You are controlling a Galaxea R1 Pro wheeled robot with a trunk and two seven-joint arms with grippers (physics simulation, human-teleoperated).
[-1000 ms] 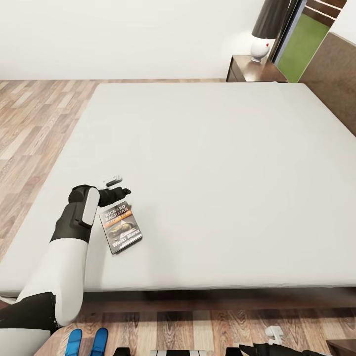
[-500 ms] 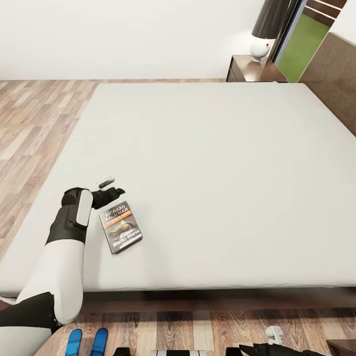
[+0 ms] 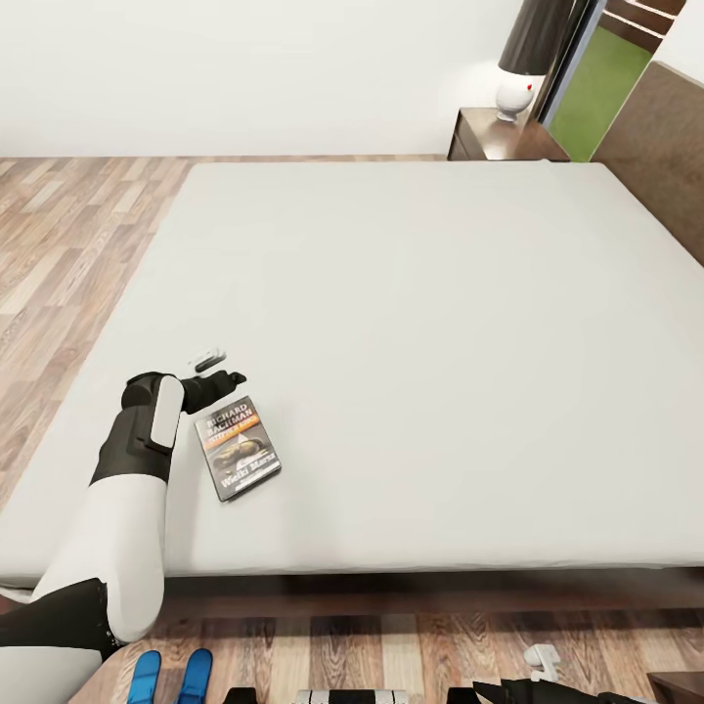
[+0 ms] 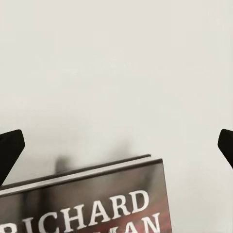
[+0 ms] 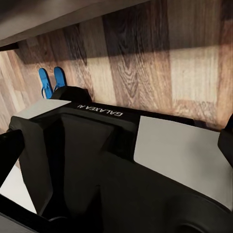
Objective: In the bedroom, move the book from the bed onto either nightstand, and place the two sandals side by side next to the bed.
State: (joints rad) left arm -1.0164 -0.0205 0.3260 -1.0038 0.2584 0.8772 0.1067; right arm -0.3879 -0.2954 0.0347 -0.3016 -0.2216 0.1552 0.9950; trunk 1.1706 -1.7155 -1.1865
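Fingertips of your left gripper (image 4: 116,145) appear as two dark tips at the opposite edges of the left wrist view, spread wide with nothing between them except mattress and the top edge of the book (image 4: 97,204). In the head view, the left gripper (image 3: 223,376) hovers over the bed (image 3: 411,323), just beyond the book's far edge.

The book (image 3: 239,447) lies flat on the off-white mattress near the foot corner on your left side, cover up, with the white "RICHARD BACHMAN" lettering legible. No finger touches it.

The two sandals (image 3: 171,675) sit side by side on the wood floor (image 3: 59,244) beside the near long side of the bed, beside your left arm. The right wrist view shows the same blue pair (image 5: 52,80) on the planks beyond the robot's dark base (image 5: 97,160).

Your right gripper (image 3: 540,665) hangs low near the floor at the near long side of the bed; its fingers are parted wide.

The nightstand (image 3: 501,139) stands at the far corner of the bed beside the headboard (image 3: 655,156), carrying the lamp (image 3: 528,59).
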